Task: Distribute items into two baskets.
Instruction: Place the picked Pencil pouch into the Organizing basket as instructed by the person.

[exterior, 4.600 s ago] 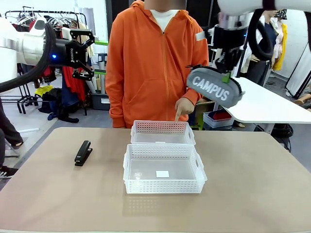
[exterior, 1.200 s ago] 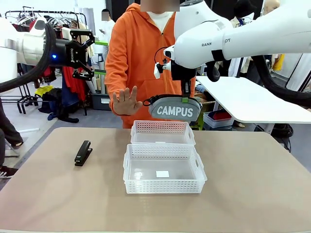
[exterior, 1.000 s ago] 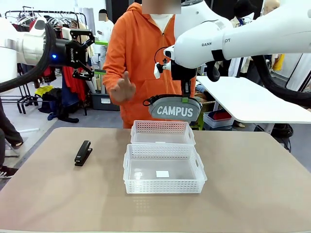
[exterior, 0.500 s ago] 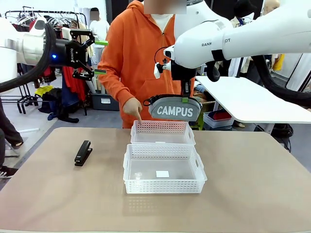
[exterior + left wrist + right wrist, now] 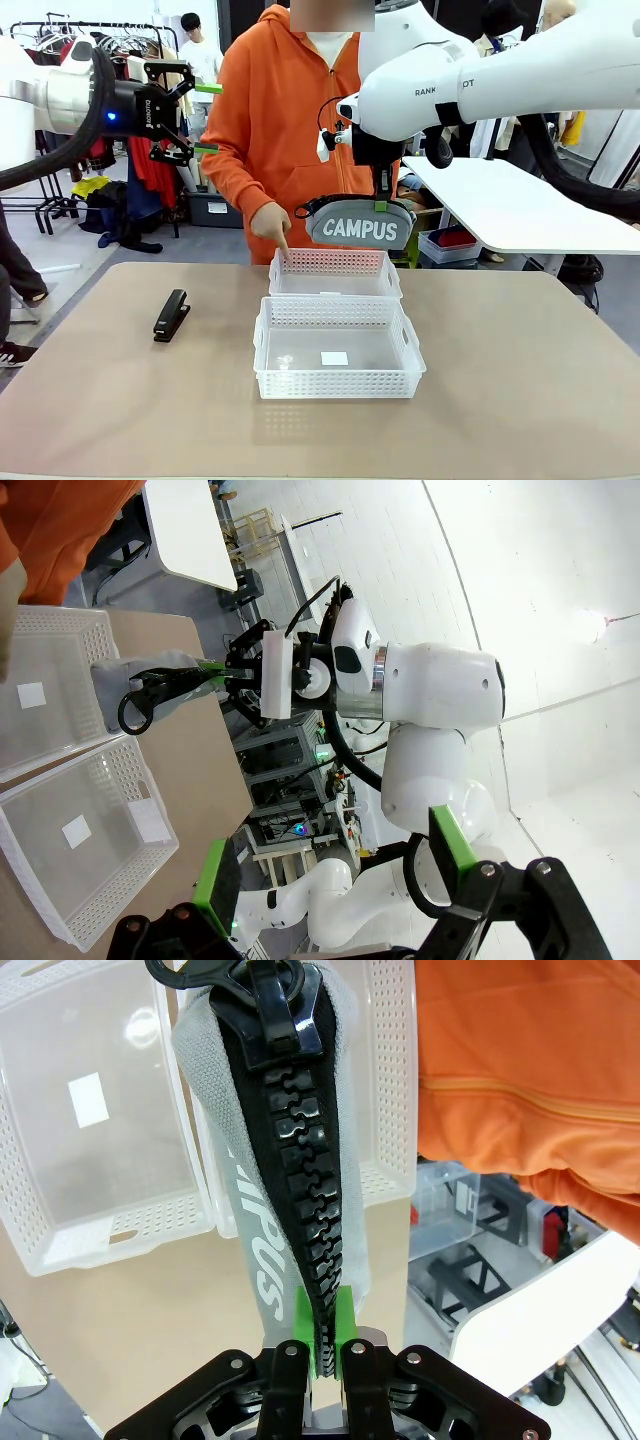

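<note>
Front view: CAMPUS pouch is held clamped at its zip by right gripper above far basket, strap cut off in right wrist view; left gripper is seen fully spread, empty; stapler lies on table.

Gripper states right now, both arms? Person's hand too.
Left gripper: open, holding nothing.
Right gripper: closed on the CAMPUS pouch, which hangs in the air.
Person's hand: pointing a finger at the far basket.
</note>
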You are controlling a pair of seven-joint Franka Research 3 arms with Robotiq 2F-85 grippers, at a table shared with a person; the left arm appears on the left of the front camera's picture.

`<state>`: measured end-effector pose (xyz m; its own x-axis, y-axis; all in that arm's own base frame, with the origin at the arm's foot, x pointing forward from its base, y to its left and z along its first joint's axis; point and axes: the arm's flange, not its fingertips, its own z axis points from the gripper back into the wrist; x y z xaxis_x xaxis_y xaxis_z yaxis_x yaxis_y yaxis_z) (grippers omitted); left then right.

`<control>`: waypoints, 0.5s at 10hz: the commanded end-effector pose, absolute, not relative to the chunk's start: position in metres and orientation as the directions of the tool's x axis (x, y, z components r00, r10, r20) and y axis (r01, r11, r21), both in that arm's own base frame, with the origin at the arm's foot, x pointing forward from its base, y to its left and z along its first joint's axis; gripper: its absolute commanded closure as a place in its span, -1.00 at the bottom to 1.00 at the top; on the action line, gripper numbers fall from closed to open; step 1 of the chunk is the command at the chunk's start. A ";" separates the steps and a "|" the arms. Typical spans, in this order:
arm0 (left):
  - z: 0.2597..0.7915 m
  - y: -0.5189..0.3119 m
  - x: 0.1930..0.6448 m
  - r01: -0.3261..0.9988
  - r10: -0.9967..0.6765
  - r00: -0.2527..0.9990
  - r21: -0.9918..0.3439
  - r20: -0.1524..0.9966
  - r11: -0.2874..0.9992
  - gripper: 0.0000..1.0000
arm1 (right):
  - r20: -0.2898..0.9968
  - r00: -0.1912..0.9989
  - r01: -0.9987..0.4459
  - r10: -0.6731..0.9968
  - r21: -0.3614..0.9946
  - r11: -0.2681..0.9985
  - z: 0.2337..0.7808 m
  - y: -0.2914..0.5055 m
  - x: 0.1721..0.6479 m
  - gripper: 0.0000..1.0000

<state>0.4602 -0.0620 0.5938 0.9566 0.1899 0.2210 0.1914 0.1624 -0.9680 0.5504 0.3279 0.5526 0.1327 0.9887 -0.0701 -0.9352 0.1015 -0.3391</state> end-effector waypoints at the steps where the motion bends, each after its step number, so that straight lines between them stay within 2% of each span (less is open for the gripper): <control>1: 0.595 -0.062 0.459 0.195 0.191 0.956 -0.967 0.225 0.163 -1.00 | -0.064 0.130 -0.932 0.989 -0.348 0.100 0.556 0.328 0.550 1.00; 5: 0.595 -0.062 0.459 0.195 0.191 0.956 -0.967 0.225 0.163 -1.00 | -0.064 0.130 -0.932 0.989 -0.348 0.100 0.556 0.328 0.550 1.00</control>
